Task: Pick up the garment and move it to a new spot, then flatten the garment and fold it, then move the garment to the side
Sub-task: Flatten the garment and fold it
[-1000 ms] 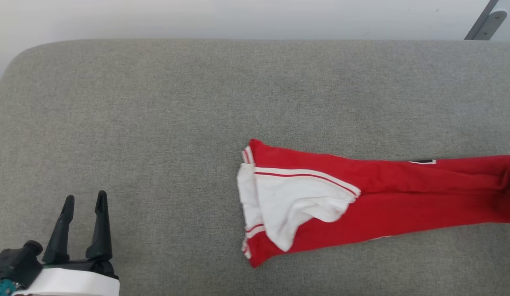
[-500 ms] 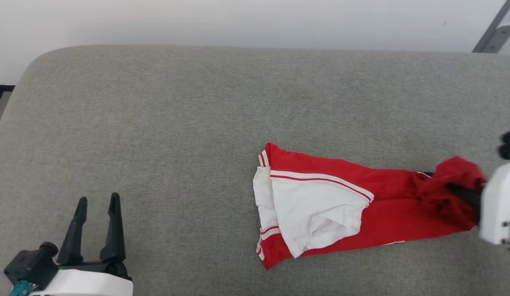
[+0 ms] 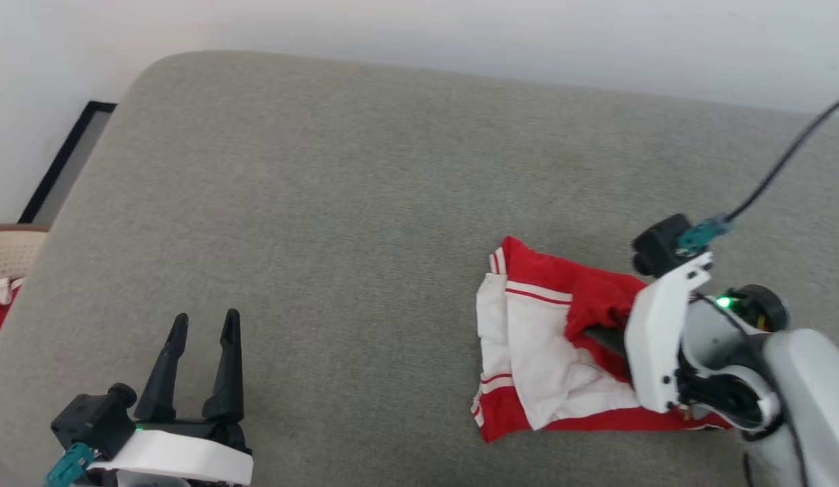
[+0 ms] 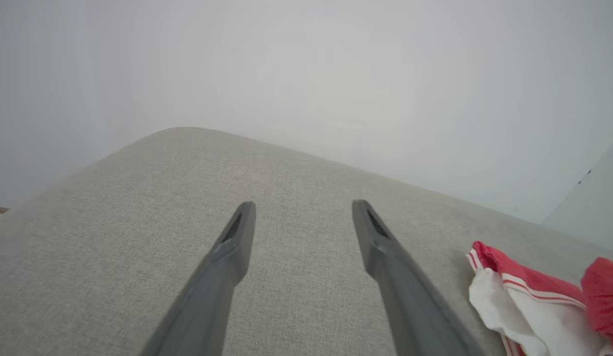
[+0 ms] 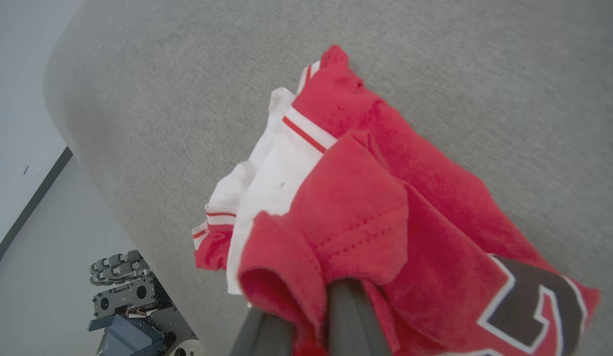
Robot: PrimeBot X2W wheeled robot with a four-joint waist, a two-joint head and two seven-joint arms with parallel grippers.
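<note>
The garment (image 3: 534, 352) lies on the right half of the grey cushion, a red jersey with a white sleeve and red-white striped trim. My right gripper (image 3: 591, 330) is shut on its red end, which is bunched and lifted over the white sleeve. In the right wrist view the red fabric (image 5: 356, 212) wraps over my fingers (image 5: 348, 309), and part of a black white-outlined numeral (image 5: 534, 306) shows. My left gripper (image 3: 203, 323) stands open over bare cushion at the lower left. From the left wrist, the left gripper (image 4: 304, 210) holds nothing, with the garment (image 4: 524, 306) far to its right.
The grey cushion (image 3: 352, 203) has a rounded far-left corner and meets a white wall behind. A woven basket (image 3: 7, 247) holding something red sits past its left edge, beside a dark frame (image 3: 61, 166). A black cable (image 3: 785, 162) runs from my right wrist.
The camera has swung, shifting the whole picture. My right gripper has come into view and carried the garment's red end leftward over itself, so the jersey lies shorter. The left gripper stays open.
</note>
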